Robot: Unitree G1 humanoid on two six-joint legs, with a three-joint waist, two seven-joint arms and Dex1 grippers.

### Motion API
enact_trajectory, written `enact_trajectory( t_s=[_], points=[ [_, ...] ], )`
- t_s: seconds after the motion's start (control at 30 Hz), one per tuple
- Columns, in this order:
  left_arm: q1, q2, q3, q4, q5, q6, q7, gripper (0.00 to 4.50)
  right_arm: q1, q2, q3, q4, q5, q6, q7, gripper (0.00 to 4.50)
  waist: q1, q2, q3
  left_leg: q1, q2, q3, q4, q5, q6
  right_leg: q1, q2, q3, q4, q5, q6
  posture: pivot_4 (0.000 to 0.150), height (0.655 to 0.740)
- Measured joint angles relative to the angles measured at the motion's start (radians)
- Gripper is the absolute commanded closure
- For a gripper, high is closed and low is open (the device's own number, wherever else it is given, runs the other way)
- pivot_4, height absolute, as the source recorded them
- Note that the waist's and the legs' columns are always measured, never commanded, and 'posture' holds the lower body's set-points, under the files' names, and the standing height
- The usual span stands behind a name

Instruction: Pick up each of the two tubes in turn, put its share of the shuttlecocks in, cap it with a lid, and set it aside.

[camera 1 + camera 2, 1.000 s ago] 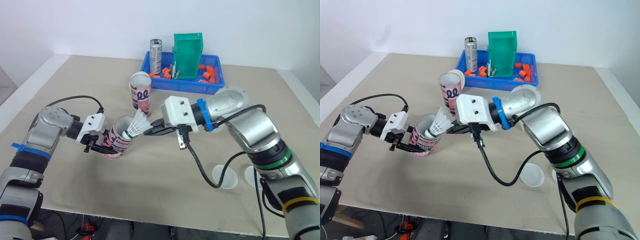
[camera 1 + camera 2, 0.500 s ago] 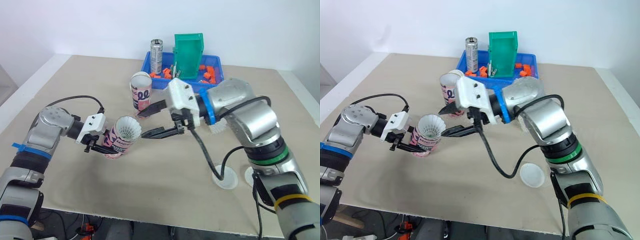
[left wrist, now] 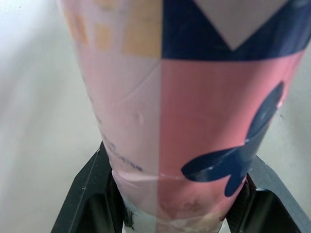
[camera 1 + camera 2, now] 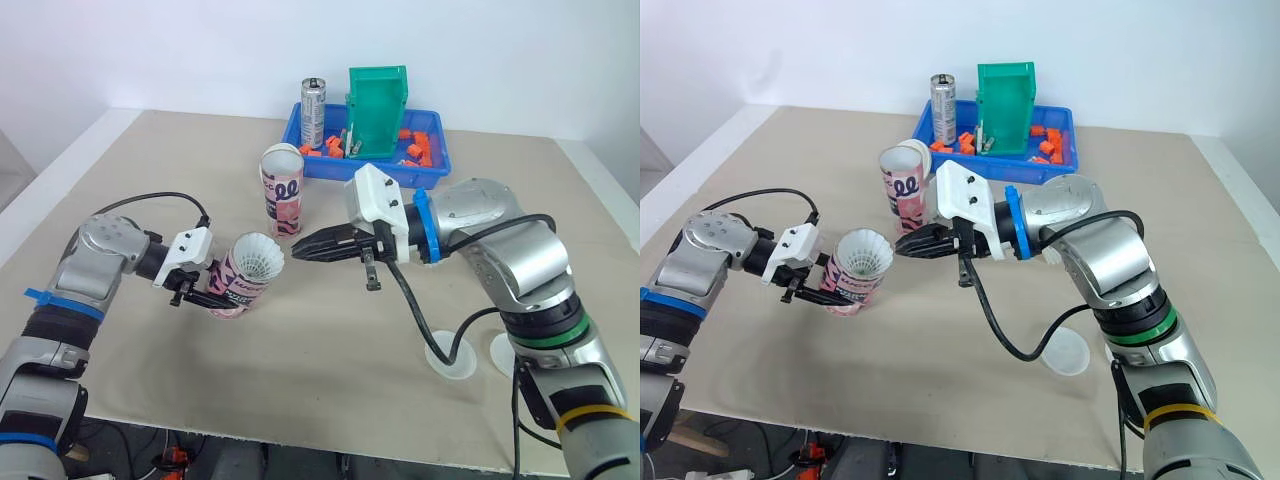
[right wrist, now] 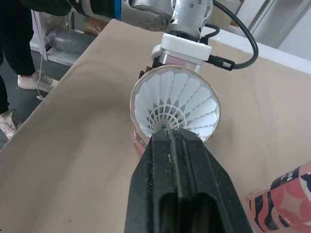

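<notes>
Beige table (image 4: 330, 340) against a plain white wall. The left gripper (image 4: 200, 293) is at the near left, its two black fingers (image 3: 85, 194) clamped on either side of the lower body of the pink tube (image 4: 245, 277). The pink tube is tilted, its open mouth raised and facing right. A white shuttlecock (image 5: 175, 104) sits inside, with its feather skirt filling the mouth about level with the rim. The right gripper (image 4: 300, 250) is at table centre, pointing left at the tube mouth. Its fingers are pressed together along their length and carry nothing, and the tip is just beside the rim; the frames do not settle whether it touches. The second tube (image 4: 283, 190), of the same pink pattern, stands upright and open-topped on the table farther back, just beyond both grippers and apart from them. Two white lids lie flat at the near right, side by side: one lid (image 4: 460, 362) is crossed by the right arm's black cable, and the other lid (image 4: 497, 350) is partly hidden behind that arm. At the far centre is a blue tray (image 4: 370, 172) holding orange pieces (image 4: 418, 150), an upright green bin (image 4: 377, 100) and a silver can (image 4: 313, 110) at its left end.
</notes>
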Motion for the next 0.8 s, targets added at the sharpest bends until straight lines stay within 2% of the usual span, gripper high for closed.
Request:
enact_trajectory(
  t_s=[0.4,0.63,0.8],
  points=[
    [-0.015,-0.009,-0.017,0.001,-0.002,0.0,-0.002,2.29,-0.159,0.103,0.194,0.184,-0.145,-0.112,0.109,4.44,-0.001,0.0,0.0,0.0,0.0,-0.001,0.0,0.0,0.0,0.0,0.001,-0.001,0.0,0.0,0.0,0.15,0.7362],
    [-0.018,-0.016,-0.019,0.002,0.001,0.0,-0.002,2.29,-0.229,0.25,0.297,0.379,-0.254,-0.22,0.15,4.44,-0.001,0.0,0.0,0.0,0.001,-0.001,0.0,0.0,0.0,0.0,0.001,-0.001,0.001,0.001,0.0,0.15,0.7362],
    [-0.011,-0.014,-0.011,0.002,0.003,0.011,-0.002,2.29,-0.275,0.299,0.335,0.458,-0.347,-0.327,0.177,4.44,-0.002,0.0,0.0,0.002,0.003,-0.002,0.0,0.0,0.0,0.001,0.003,-0.002,0.001,0.002,0.0,0.15,0.7362]
  ],
)
